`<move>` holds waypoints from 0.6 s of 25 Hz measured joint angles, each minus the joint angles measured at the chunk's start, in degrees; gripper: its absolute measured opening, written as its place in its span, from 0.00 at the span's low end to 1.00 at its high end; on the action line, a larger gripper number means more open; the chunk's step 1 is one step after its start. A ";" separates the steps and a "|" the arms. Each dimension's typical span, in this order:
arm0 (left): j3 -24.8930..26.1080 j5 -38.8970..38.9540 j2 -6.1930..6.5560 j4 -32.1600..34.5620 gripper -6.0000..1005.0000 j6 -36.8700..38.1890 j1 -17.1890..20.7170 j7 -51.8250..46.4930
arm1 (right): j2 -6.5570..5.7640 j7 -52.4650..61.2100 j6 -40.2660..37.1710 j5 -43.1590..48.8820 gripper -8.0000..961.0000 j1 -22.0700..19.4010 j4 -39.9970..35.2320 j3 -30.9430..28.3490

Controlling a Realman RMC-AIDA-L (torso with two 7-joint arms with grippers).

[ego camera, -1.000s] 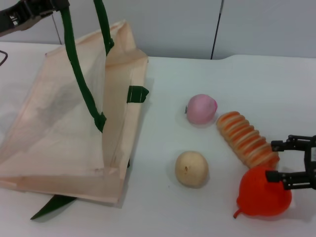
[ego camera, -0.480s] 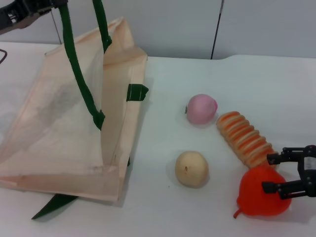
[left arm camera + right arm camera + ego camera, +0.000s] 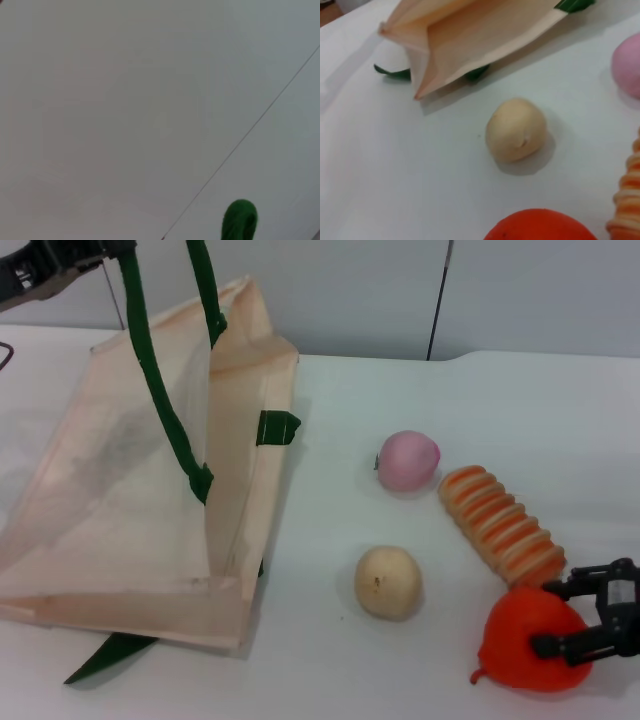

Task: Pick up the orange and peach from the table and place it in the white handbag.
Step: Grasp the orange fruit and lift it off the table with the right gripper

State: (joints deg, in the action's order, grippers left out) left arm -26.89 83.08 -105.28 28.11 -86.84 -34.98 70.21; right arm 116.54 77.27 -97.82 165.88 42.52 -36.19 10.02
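Note:
The orange (image 3: pixel 520 645), glossy red-orange with a curled stem tip, lies at the table's front right and also shows in the right wrist view (image 3: pixel 542 227). My right gripper (image 3: pixel 545 618) is open, with one finger on each side of the orange's right part. The pale-pink peach (image 3: pixel 408 460) lies farther back, and its edge shows in the right wrist view (image 3: pixel 627 70). The white handbag (image 3: pixel 130 500) stands on the left. My left gripper (image 3: pixel 60 262), at the top left, is shut on one of the bag's green handles (image 3: pixel 150 370) and holds that side up, so the bag's mouth gapes.
A beige round fruit (image 3: pixel 388 582) lies between the bag and the orange, and shows in the right wrist view (image 3: pixel 516 130). An orange-and-cream striped oblong (image 3: pixel 500 523) lies just behind the orange. A second green handle (image 3: pixel 105 655) trails on the table under the bag.
My right gripper has come down and toward the table's front edge, so its fingers now sit lower around the orange. The orange has shifted slightly. The bag and left arm have barely moved.

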 joint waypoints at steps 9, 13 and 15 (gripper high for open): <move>0.00 -0.02 0.08 0.02 0.12 0.00 0.33 -0.04 | 0.03 0.75 -0.61 0.03 0.89 -0.10 0.24 2.60; 0.00 -0.04 0.09 0.02 0.12 0.00 0.35 -0.10 | 0.04 0.97 -0.58 0.04 0.89 -0.07 0.25 3.31; 0.00 -0.04 0.09 0.02 0.12 0.00 0.35 -0.08 | 0.06 0.98 -0.57 0.04 0.84 -0.03 0.25 3.63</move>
State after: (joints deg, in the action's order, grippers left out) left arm -26.89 83.05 -105.19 28.13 -86.84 -34.63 70.13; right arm 116.60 78.26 -98.39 165.93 42.49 -35.94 13.65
